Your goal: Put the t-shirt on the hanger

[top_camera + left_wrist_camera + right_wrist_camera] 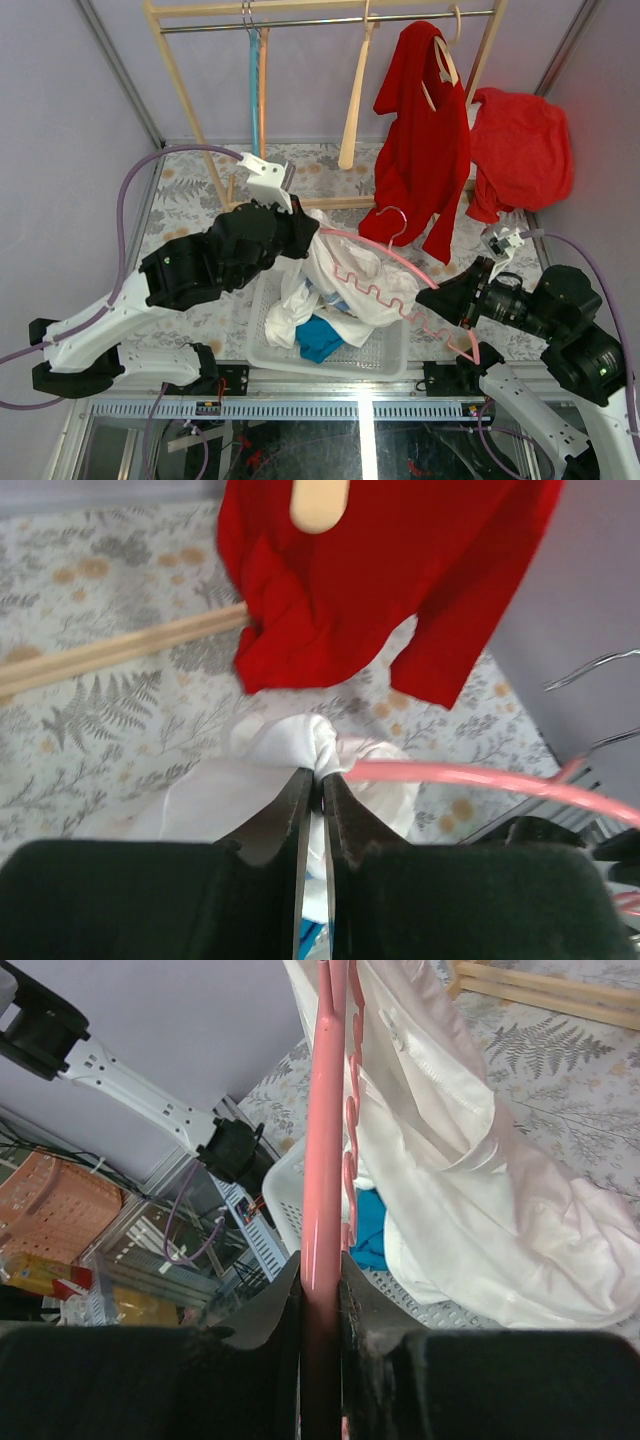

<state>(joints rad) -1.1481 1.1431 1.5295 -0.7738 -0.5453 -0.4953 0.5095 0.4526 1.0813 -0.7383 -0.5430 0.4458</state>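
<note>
Left fingers (pixel 285 815) clamped together on a bunched fold of the t-shirt (pixel 335 275), which drapes into the basket (pixel 385 352). Right fingers (pixel 362 1312) clamped on the hanger (pixel 324 1140); its bar meets the cloth beside the left fingertips.

Left arm (pixel 200 262): bulky matte-black joint housings, rounded and ribbed. Lower link (pixel 90 335) is smooth white and tapered, on a black base (pixel 60 375). Lilac cable (pixel 123 215) arcs out wide from the wrist, where a white angular camera block (pixel 268 180) sits.

Right arm (pixel 540 300): same black housings, white lower link (pixel 520 395), thinner lilac cable (pixel 605 285), small white camera mount (pixel 503 242).

Jaws are black. Both pairs are smooth, tapering wedges.
</note>
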